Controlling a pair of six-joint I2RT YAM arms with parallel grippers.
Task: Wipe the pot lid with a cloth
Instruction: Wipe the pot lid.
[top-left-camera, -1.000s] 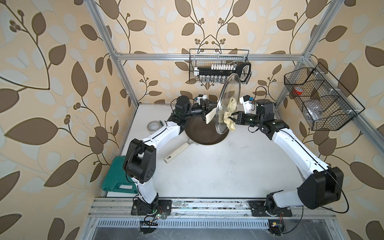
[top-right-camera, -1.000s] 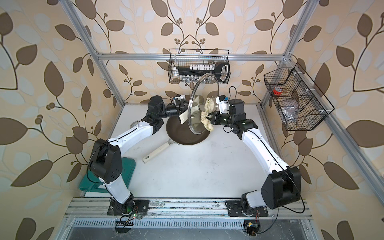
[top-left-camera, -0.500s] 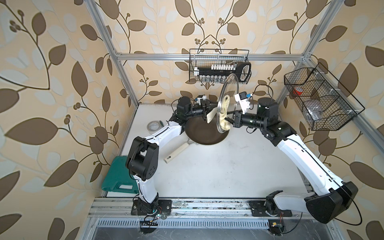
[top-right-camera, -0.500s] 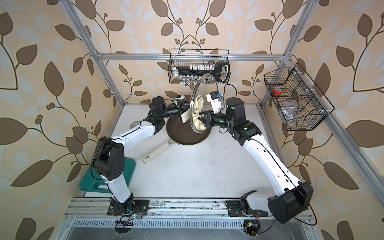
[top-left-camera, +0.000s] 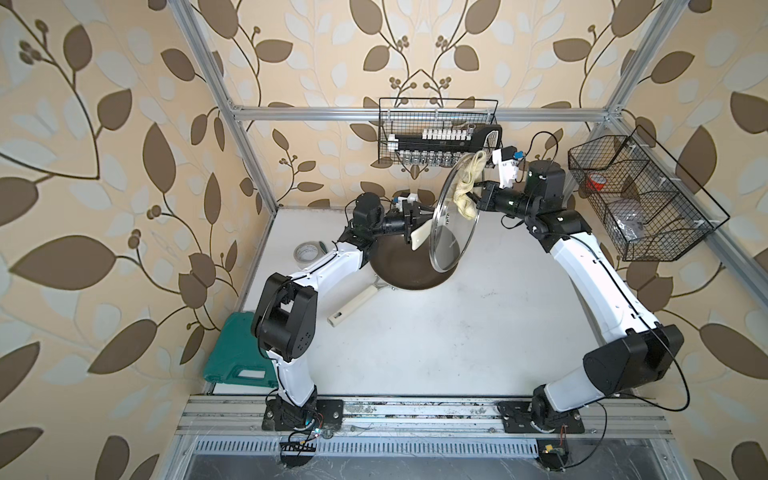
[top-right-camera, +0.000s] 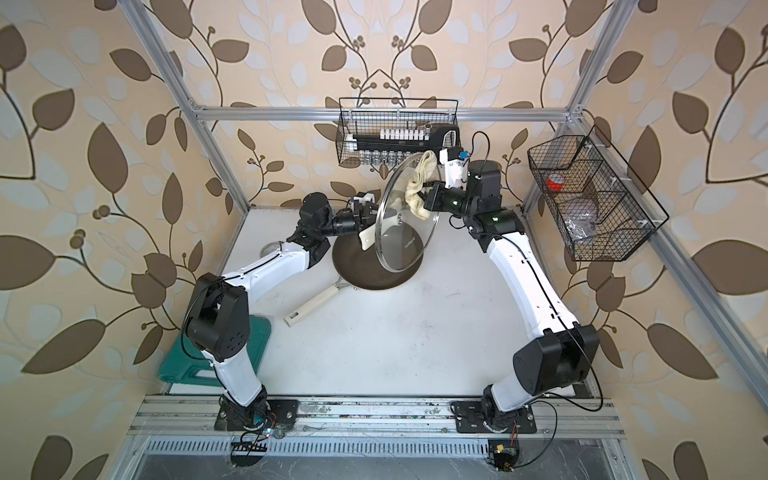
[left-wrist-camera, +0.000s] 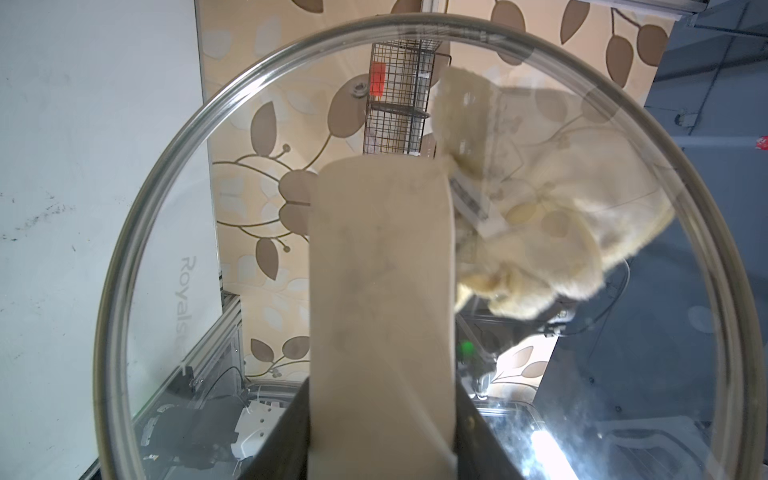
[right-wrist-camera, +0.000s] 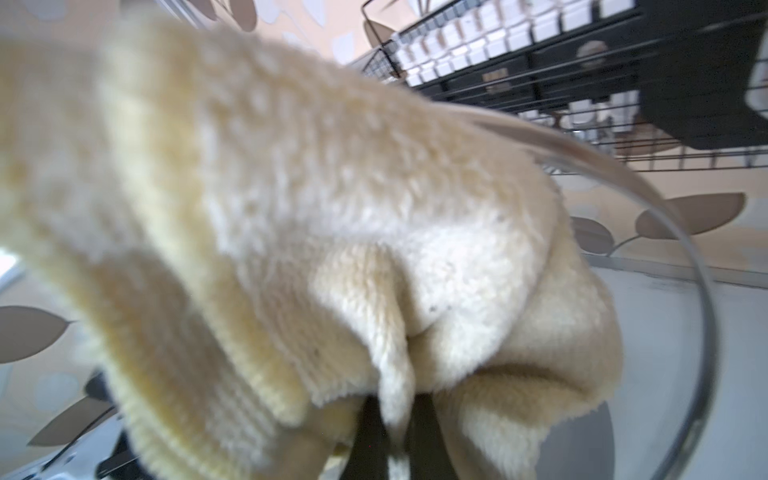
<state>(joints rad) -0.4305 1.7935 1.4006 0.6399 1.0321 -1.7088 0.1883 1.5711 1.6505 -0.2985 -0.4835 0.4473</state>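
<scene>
The pot lid (top-left-camera: 451, 232) (top-right-camera: 399, 245) stands on edge in the air above the pan, its glass facing sideways. My left gripper (top-left-camera: 411, 218) (top-right-camera: 365, 214) (left-wrist-camera: 382, 415) is shut on its cream bar handle (left-wrist-camera: 382, 291). On the lid's other face my right gripper (top-left-camera: 478, 195) (top-right-camera: 428, 195) (right-wrist-camera: 392, 436) is shut on the pale yellow cloth (top-left-camera: 467, 187) (top-right-camera: 419, 187) (right-wrist-camera: 311, 228). The cloth presses against the glass near the upper rim (right-wrist-camera: 685, 249). Through the glass the left wrist view shows the cloth (left-wrist-camera: 540, 232) flattened against it.
A dark frying pan (top-left-camera: 403, 266) with a cream handle (top-left-camera: 353, 305) lies on the table under the lid. A tape roll (top-left-camera: 305, 251) sits at the back left and a green case (top-left-camera: 237, 353) at the front left. Wire baskets hang on the back wall (top-left-camera: 436, 137) and right wall (top-left-camera: 640, 199).
My right gripper has slid the cloth up the glass from the lid's middle to its upper rim. The left gripper keeps the lid held in about the same place.
</scene>
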